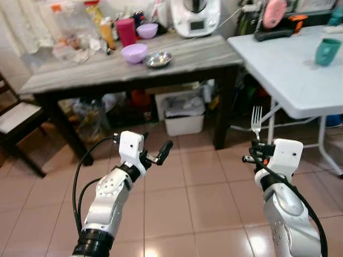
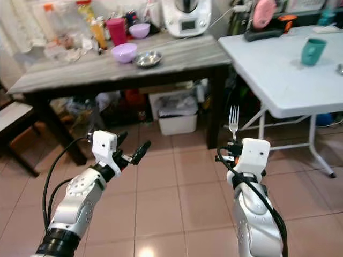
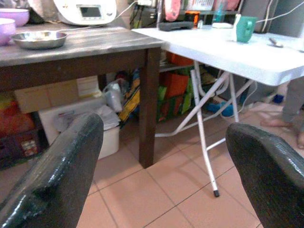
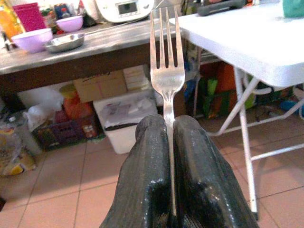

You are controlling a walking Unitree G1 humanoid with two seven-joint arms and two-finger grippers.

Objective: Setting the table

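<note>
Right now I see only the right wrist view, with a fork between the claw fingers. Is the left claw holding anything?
Observer: No. The left claw is open and empty, held out above the tiled floor.
Operator: Good. Is anything on the white table where the fork could go?
Observer: A teal cup stands on the white table, toward its far side.
Operator: Is anybody close to that table?
Observer: Yes. The left wrist view shows a person's bare foot on the floor beyond the table's legs.
</note>
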